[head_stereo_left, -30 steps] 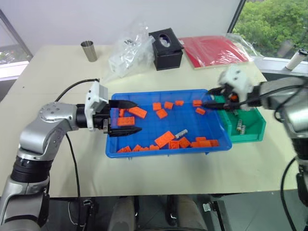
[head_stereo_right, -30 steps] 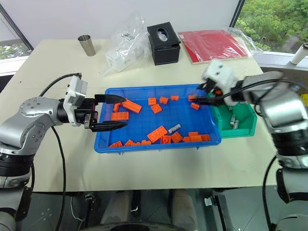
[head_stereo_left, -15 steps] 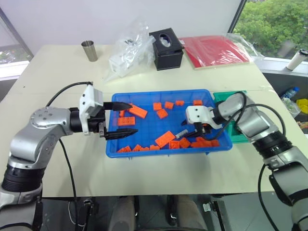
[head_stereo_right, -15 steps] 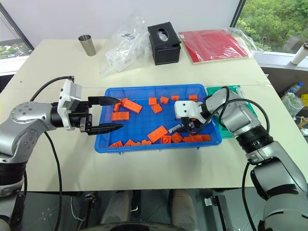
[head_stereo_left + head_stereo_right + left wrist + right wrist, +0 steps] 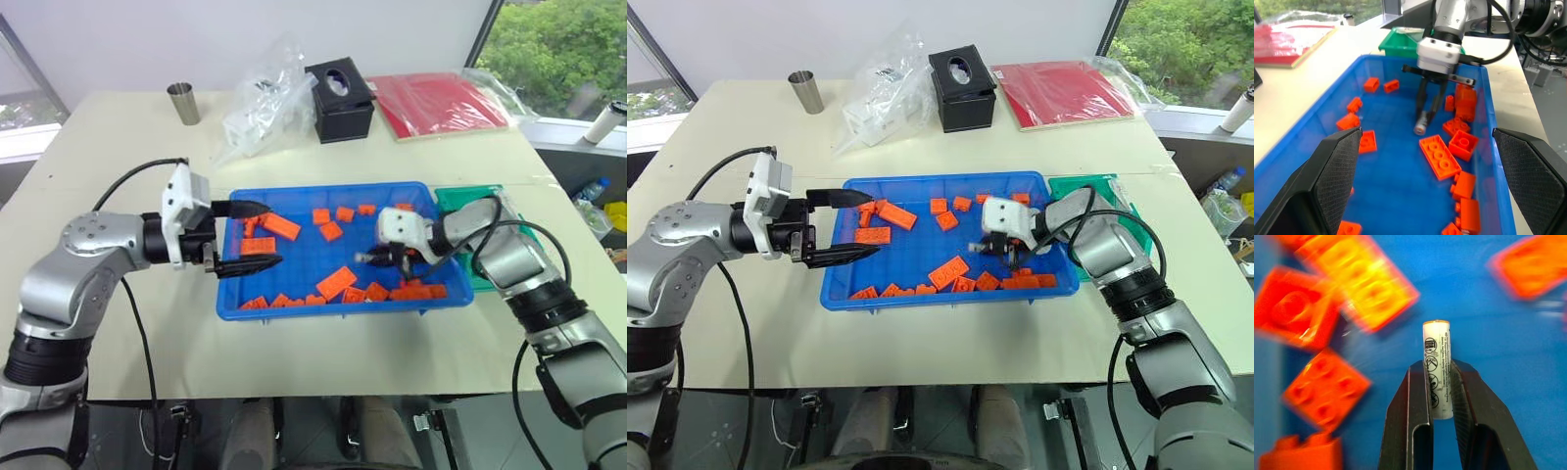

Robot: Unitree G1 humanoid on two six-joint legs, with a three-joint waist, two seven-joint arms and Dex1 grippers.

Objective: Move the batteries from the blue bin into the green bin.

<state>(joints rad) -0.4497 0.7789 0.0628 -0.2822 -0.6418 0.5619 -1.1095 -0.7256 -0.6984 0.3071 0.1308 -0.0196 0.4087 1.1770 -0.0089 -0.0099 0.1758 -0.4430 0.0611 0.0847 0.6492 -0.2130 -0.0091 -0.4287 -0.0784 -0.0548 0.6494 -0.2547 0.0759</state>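
Spreading across the middle of the pale bench (image 5: 323, 367), the blue bin (image 5: 294, 305) sits back from its front edge, with the smaller green bin (image 5: 460, 199) touching its right end. Orange bricks (image 5: 336, 283) are scattered over the blue floor, thickest along the front rim and in the front right corner.

A second ago the right arm was up over the green bin with its fingers half apart. It has since swung left and down into the right part of the blue bin, and the right hand (image 5: 1426, 106) has closed. Its two black fingers now pinch a battery (image 5: 1437, 364) between them, gripping the upper half so the lower half sticks out past the tips. In the left wrist view the battery hangs just above the blue floor, close to a flat brick. This looks like a fresh pickup, so the likely next step is carrying it right to the green bin.

Hovering over the blue bin's left end, the left hand (image 5: 245, 238) holds nothing, its fingers spread wide.
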